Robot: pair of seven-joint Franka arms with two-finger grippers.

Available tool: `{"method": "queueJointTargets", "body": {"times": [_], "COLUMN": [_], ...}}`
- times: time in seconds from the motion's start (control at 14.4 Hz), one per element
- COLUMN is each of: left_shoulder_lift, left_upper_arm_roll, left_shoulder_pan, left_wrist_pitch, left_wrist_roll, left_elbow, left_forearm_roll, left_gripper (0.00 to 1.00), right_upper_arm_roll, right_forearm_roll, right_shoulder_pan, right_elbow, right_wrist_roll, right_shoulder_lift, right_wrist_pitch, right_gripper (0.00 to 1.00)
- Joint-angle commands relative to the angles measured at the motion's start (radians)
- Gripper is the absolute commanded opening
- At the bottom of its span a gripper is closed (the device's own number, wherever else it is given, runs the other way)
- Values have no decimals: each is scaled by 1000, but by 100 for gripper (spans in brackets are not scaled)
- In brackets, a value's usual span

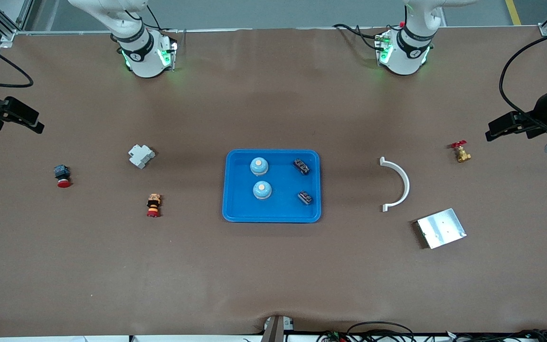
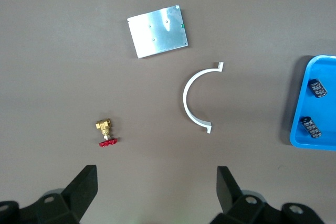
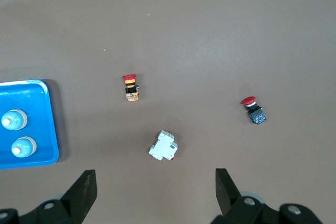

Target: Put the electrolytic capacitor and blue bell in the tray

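Front view showed both bells [image 1: 259, 166] and capacitors [image 1: 301, 166] inside tray [image 1: 235, 209]; left gripper [image 2: 157, 182] and right gripper [image 3: 156, 182] hung wide open, empty, over table ends. Best step: stay clear, disturb nothing.

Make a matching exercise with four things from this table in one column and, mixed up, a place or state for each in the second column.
1. blue bells
2. brass valve
3. white breaker
4. left gripper

a. open, over bare table
b. in the tray
c. toward the right arm's end
d. toward the left arm's end

Pairs: 1-b, 2-d, 3-c, 4-a
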Motion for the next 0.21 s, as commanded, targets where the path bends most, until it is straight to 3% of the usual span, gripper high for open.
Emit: {"method": "queueJointTargets", "body": {"times": [0.0,0.14], "left_shoulder_lift": [5,5], "left_upper_arm_roll": [0,1], "left_shoulder_pan": [-3,-3], "left_wrist_pitch": [-17,-17], "left_wrist_roll": [12,12], "left_elbow": [14,16], "left_forearm_roll": [20,20], "left_gripper": [100,100], "right_upper_arm_roll": [13,13], "right_forearm_roll": [-24,-25], "right_shoulder_pan": [-9,-6], "right_elbow": [-30,-32], "right_wrist_roll": [-16,-16], "right_shoulder_lift": [-31,-32], "right_wrist_pitch": [17,19], "right_gripper": [100,100]}}
